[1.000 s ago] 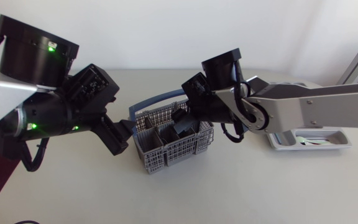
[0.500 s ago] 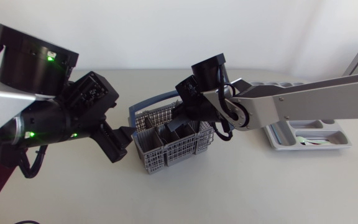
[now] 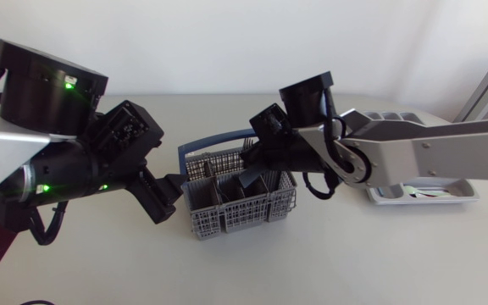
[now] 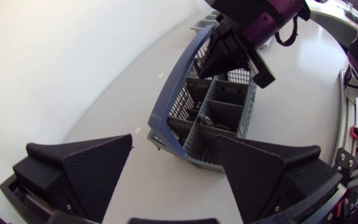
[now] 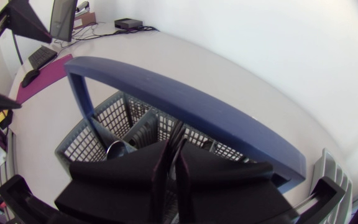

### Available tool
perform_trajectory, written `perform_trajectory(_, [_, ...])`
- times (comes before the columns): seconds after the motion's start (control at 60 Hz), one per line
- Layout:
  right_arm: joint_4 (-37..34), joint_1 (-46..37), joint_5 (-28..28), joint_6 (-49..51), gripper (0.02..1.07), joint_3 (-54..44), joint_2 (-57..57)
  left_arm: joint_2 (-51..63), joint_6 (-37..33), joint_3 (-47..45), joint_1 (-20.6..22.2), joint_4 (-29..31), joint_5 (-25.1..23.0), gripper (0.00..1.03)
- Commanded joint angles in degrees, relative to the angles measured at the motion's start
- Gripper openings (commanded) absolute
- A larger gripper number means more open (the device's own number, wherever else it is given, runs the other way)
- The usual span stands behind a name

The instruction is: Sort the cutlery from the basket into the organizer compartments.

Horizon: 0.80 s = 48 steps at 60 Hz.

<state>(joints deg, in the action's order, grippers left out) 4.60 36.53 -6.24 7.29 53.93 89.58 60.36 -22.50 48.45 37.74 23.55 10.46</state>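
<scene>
The grey mesh cutlery basket with a blue handle stands mid-table. My right gripper reaches down into its far compartments. In the right wrist view its fingers are pressed together, shut, just in front of the blue handle; whether cutlery is pinched between them is hidden. A spoon's bowl shows in a compartment beside them. My left gripper hovers open at the basket's left end; the basket lies ahead of its spread fingers. The white organizer sits at the right.
The organizer holds a piece of cutlery in one front compartment. My right arm spans the table above the organizer's left part. Bare tabletop lies in front of the basket.
The right gripper's fingers have closed inside the basket. It swung left, then back right, staying over the far compartments. The left arm has barely shifted.
</scene>
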Motion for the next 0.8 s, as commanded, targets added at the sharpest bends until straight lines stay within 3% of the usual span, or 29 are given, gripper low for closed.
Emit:
perform_trajectory(0.0, [0.76, -0.41, -1.14, -0.26, 0.08, -2.96, -5.82, -0.77, 0.53, -1.95, 0.85, -1.75, -0.97, 0.92])
perform_trajectory(0.25, [1.64, 0.91, -1.23, 3.70, 0.08, -9.90, -16.10, 3.63, -0.53, -4.24, 1.29, -7.20, -1.85, 0.95])
perform_trajectory(0.533, [4.10, 2.58, 0.70, 8.53, 0.08, -14.38, -14.35, 8.02, 0.27, -2.57, 4.01, -9.14, -1.85, 0.95])
perform_trajectory(0.783, [7.44, 6.09, 5.80, 14.33, 0.08, -19.04, -15.31, 10.57, 0.27, -1.07, 5.24, -10.10, -1.32, 0.95])
